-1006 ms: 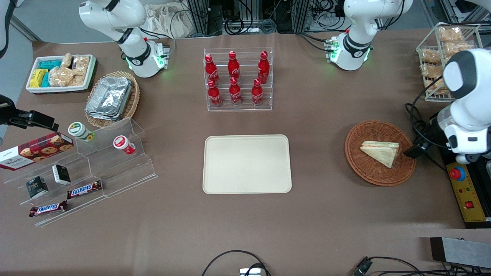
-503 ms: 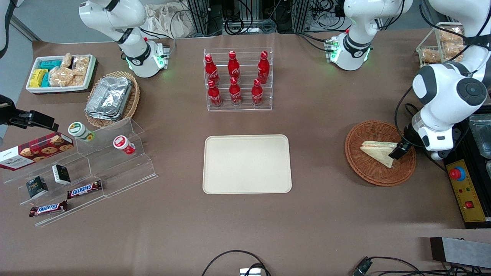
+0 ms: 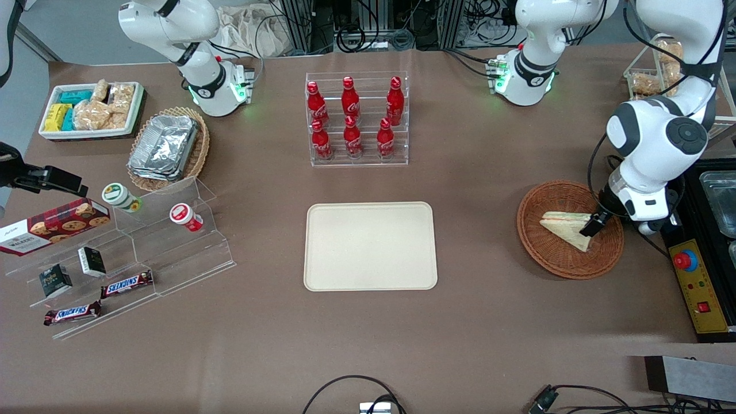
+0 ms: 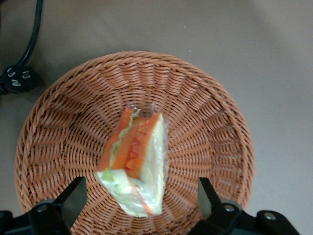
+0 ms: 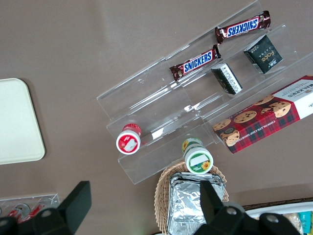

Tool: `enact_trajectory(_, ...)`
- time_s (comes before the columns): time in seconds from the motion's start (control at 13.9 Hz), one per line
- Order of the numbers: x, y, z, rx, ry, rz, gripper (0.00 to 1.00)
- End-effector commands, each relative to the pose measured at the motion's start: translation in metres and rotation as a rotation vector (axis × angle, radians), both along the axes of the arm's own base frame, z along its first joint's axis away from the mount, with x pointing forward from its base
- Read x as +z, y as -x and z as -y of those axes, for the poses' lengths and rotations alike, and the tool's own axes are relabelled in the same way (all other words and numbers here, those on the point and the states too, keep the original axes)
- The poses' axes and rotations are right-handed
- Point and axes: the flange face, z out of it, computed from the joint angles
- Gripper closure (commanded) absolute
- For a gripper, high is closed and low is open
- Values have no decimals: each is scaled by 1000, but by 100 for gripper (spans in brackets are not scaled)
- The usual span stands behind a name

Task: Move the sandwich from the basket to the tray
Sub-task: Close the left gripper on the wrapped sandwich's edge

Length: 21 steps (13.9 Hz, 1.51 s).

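**Gripper descending over the basket, sandwich unheld**

Here the brown table [image 3: 489, 322] is seen spread across the front view, its edges cut off by the frame. The cream tray [image 3: 370, 246] is laid flat near the middle, nothing resting on it. The reddish-brown basket [image 3: 555, 259] is set well apart from the tray, toward the working arm's end of the table, and part of its rim is hidden by the arm's white wrist. The sandwich [image 3: 566, 225] is found lying in the basket on its side, filling edge exposed in the wrist view [image 4: 136, 161], where orange, red and green layers are made out through crinkled wrap. The gripper [image 3: 592, 224] is coming down, still well above the sandwich's wide end. Its fingers [image 4: 73, 198] are spread wide apart, one to each side of the wedge, and no contact with wrap or wicker is visible; only the fingertips are shown, the rest being cut off.
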Motion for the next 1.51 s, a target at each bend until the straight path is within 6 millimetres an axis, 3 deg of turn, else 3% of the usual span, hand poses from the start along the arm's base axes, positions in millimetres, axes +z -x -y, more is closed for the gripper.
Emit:
enact_trajectory(0.0,-14,5,-10,13,-4,15,0)
enact_trajectory(0.65,-47,8,-15,24,-4,24,2)
enact_trajectory(0.72,-47,8,-15,24,-4,23,15)
enact_trajectory(0.79,-47,8,-15,25,-4,24,46)
enact_trajectory(0.86,-47,8,-15,24,-4,23,71)
enact_trajectory(1.01,-49,7,-12,19,-3,18,95)
enact_trajectory(1.08,-50,7,-11,16,-2,15,100)
enact_trajectory(1.22,-46,7,-8,4,-3,15,100)
enact_trajectory(1.44,-19,8,-8,-131,-20,-1,100)
